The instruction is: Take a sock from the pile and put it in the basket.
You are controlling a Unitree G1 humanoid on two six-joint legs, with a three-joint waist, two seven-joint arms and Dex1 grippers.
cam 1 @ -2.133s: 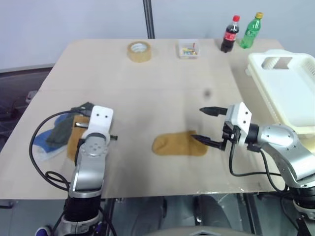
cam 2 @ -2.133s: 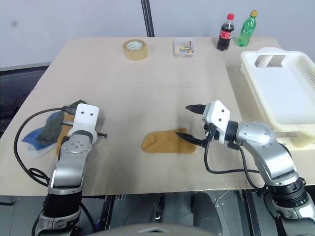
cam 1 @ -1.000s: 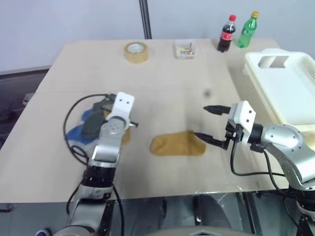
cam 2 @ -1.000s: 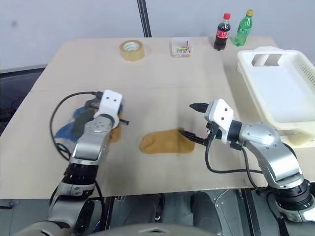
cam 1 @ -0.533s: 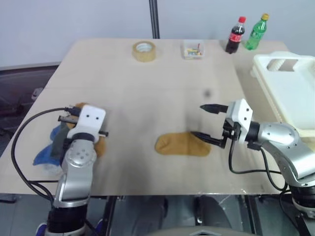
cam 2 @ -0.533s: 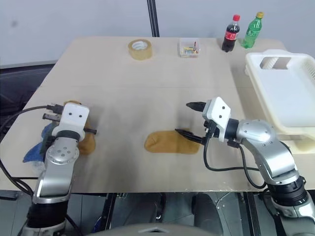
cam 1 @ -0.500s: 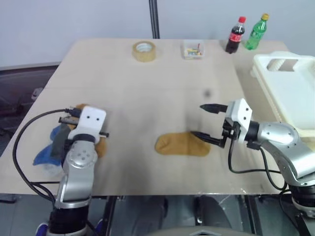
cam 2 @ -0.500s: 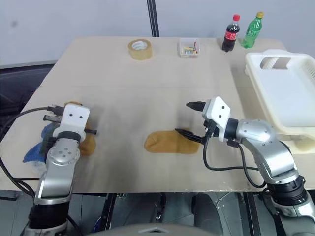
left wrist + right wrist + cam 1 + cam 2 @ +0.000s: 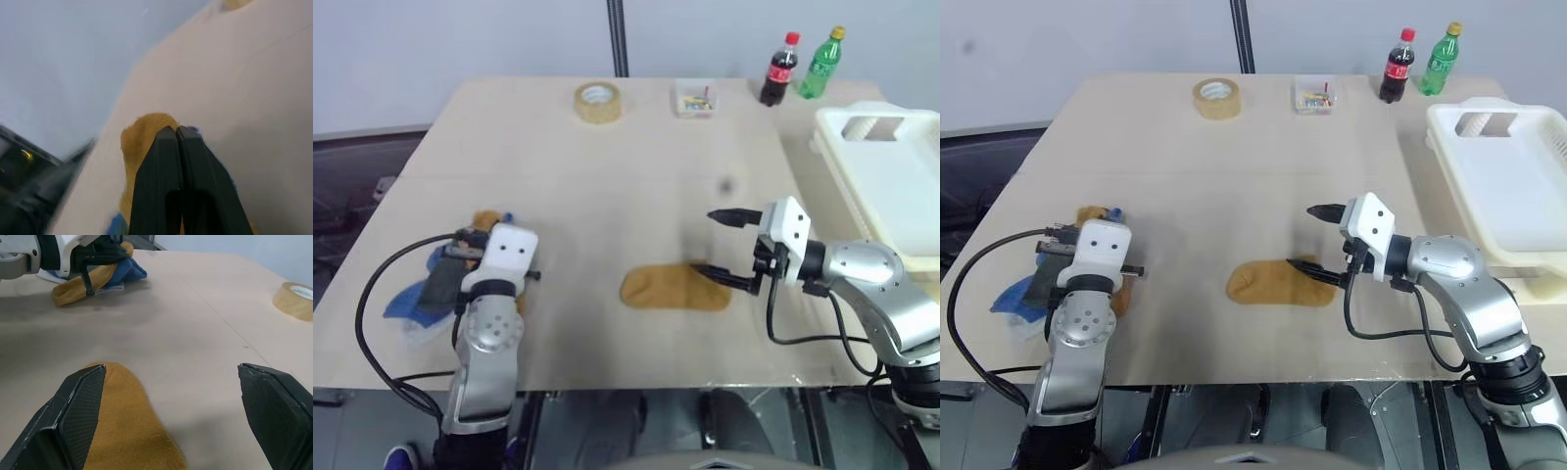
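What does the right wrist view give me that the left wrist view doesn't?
Only the right wrist view: the right hand open, one finger over the lone mustard sock lying flat on the table, the tape roll, and the left hand's white housing beside the pile.

Only the left wrist view: the left hand shut, empty, above the pile's mustard sock.

Both: the tan tabletop and the pile.

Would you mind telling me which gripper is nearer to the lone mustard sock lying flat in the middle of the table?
The right. The right gripper stands open at the mustard sock's near end, one finger over it. The left gripper, shut, sits back by the pile.
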